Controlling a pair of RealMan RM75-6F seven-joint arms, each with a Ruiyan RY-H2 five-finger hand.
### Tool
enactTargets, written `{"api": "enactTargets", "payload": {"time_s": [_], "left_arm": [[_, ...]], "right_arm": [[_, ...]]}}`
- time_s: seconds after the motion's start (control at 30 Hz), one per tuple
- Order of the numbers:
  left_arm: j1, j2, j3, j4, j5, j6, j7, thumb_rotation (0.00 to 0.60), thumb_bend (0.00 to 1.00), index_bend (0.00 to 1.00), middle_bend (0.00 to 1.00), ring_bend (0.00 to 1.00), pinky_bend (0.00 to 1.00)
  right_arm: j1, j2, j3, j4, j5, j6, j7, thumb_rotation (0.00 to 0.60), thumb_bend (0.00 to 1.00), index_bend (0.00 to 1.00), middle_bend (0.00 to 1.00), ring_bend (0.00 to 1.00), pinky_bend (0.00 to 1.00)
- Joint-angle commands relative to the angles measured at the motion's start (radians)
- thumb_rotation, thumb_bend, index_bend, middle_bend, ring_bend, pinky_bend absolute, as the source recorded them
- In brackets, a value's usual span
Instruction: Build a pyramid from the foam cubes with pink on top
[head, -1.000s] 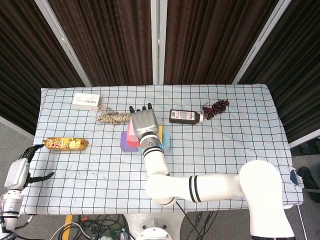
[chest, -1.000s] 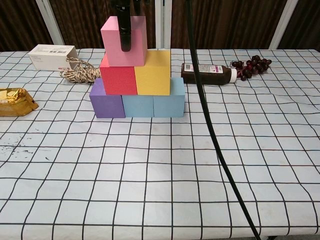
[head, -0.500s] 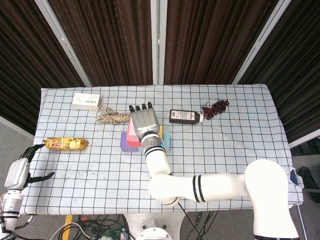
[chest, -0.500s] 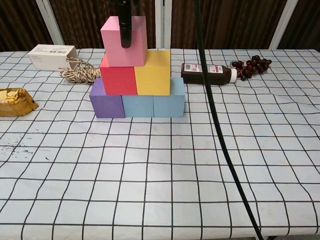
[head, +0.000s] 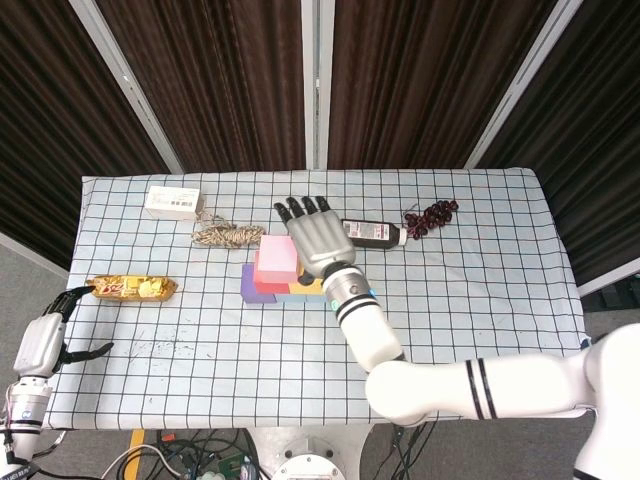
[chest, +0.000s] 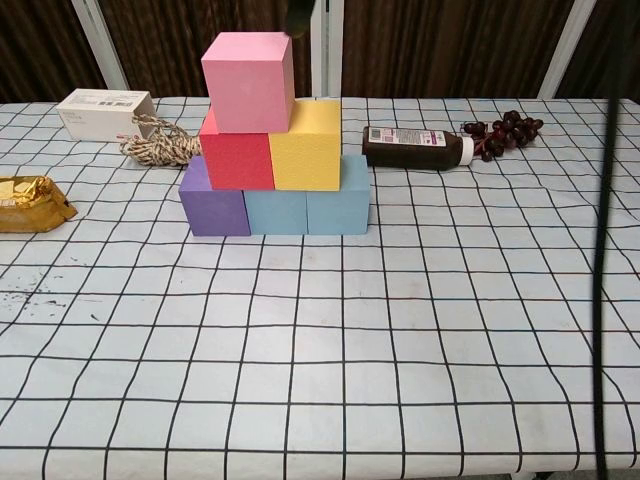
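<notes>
Right hand (head: 318, 236) is now moving right over the right part of the stack, off the pink foam cube (chest: 247, 82) it was covering half a second ago, fingers spread and holding nothing. Pink foam cube is resting on top of the red foam cube (chest: 237, 152) and yellow foam cube (chest: 305, 145), offset left, over the purple foam cube (chest: 212, 203) and two light blue foam cubes (chest: 306, 210). I'm backing away up and right so I'm not clipping the stack; left hand (head: 42, 345) is hanging loose off the table edge, grasping nothing.

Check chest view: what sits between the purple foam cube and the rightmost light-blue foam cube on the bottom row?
One light-blue foam cube sits between the purple foam cube and the rightmost light-blue foam cube, touching both. Chest view shows it.
</notes>
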Motion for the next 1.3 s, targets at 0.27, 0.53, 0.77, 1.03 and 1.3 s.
{"api": "enactTargets", "payload": {"time_s": [0.27, 0.53, 0.77, 1.03, 1.3], "left_arm": [[-0.009, 0.017, -0.009, -0.066, -0.007, 0.012, 0.087, 0.6, 0.03, 0.15, 0.14, 0.11, 0.18], [-0.029, -0.029, -0.03, -0.083, -0.013, 0.029, 0.167, 0.6, 0.03, 0.15, 0.14, 0.11, 0.18], [-0.023, -0.065, -0.034, -0.054, -0.016, 0.057, 0.182, 0.6, 0.03, 0.15, 0.14, 0.11, 0.18], [-0.004, -0.064, -0.036, -0.03, -0.012, 0.094, 0.153, 0.6, 0.03, 0.15, 0.14, 0.11, 0.18], [-0.001, -0.072, -0.036, -0.006, -0.013, 0.095, 0.13, 0.6, 0.03, 0.15, 0.14, 0.11, 0.18]], "right_arm": [[-0.399, 0.254, -0.176, -0.159, -0.451, -0.108, 0.357, 0.6, 0.04, 0.0, 0.05, 0.0, 0.0], [-0.543, 0.142, -0.344, 0.097, -0.707, -0.21, 0.588, 0.6, 0.04, 0.0, 0.06, 0.0, 0.0], [-0.531, -0.066, -0.388, 0.355, -0.796, -0.273, 0.697, 0.6, 0.04, 0.0, 0.05, 0.0, 0.0], [-0.477, -0.297, -0.382, 0.603, -0.839, -0.287, 0.738, 0.6, 0.04, 0.0, 0.02, 0.0, 0.0], [-0.463, -0.443, -0.357, 0.747, -0.934, -0.237, 0.802, 0.6, 0.01, 0.0, 0.0, 0.0, 0.0]]}}
